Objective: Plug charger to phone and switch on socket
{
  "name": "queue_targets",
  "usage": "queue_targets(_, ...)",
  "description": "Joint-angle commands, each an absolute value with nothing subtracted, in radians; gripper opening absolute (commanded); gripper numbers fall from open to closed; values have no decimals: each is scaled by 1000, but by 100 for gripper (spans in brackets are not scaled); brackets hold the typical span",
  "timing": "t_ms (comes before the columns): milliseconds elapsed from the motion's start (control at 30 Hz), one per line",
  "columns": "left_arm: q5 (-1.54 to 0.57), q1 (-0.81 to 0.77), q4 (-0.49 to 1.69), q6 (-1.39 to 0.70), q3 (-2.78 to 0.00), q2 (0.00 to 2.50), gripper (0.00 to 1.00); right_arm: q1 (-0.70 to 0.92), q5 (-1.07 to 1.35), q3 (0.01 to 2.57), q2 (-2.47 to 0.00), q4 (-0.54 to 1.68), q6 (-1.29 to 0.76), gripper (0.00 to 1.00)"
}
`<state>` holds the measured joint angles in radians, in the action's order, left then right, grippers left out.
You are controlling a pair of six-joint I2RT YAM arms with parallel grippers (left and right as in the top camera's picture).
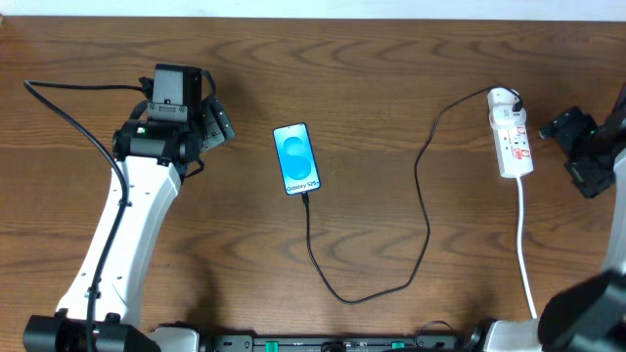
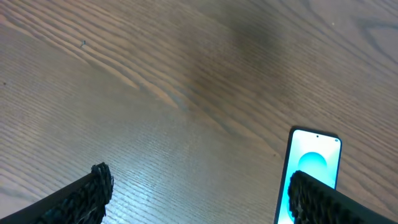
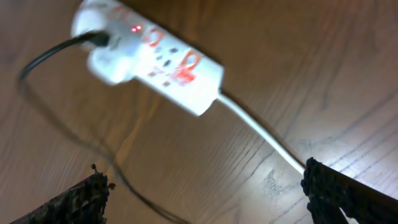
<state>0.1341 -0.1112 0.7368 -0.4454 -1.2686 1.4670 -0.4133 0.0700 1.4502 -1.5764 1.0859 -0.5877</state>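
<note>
Because both arms stand clear of everything, the risks we see come from the next approach rather than from any grip. The phone [image 1: 296,158] lies flat and face up in the middle of the table [image 1: 391,59], its screen lit. The charger [image 1: 423,196] runs from the phone's near edge in a loose loop across the wood and up to the far end of the socket [image 1: 511,137], which lies toward the right side. We cannot tell from above whether the connector tip is fully seated or only touching the port. If it is shallow, a nudge to the cable's slack could pull it free. A small red lamp [image 3: 134,28] glows on the socket, so we judge the switch may already be on; a second press could turn it off. The strip is light and unfixed, so a sideways push could slide it and drag the cable along. The left arm reaches forward on the left, well apart from the phone. The left gripper [image 2: 200,177] has its fingers spread wide and holds nothing, with the phone just beside its right finger in the wrist view. The right gripper [image 3: 205,177] hovers near the socket's right side, tilted toward it, fingers likewise released and empty, above the white cord [image 1: 523,235].
</note>
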Motion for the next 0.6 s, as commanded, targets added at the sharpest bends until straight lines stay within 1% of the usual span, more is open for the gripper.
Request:
queue_targets(0, 150, -106, 741, -451, -1279, 1466, 92, -362, 51, 1380, -1465, 1081, -533, 99)
queue_targets(233, 150, -106, 741, -451, -1279, 1466, 92, -297, 24, 1171, -1234, 1008, -517, 99)
queue_targets(433, 150, -106, 741, -451, -1279, 1466, 92, -229, 25, 964, -965, 970, -515, 99)
queue_targets(567, 150, -106, 741, -451, -1279, 1466, 92, -221, 62, 900, -870, 969, -527, 99)
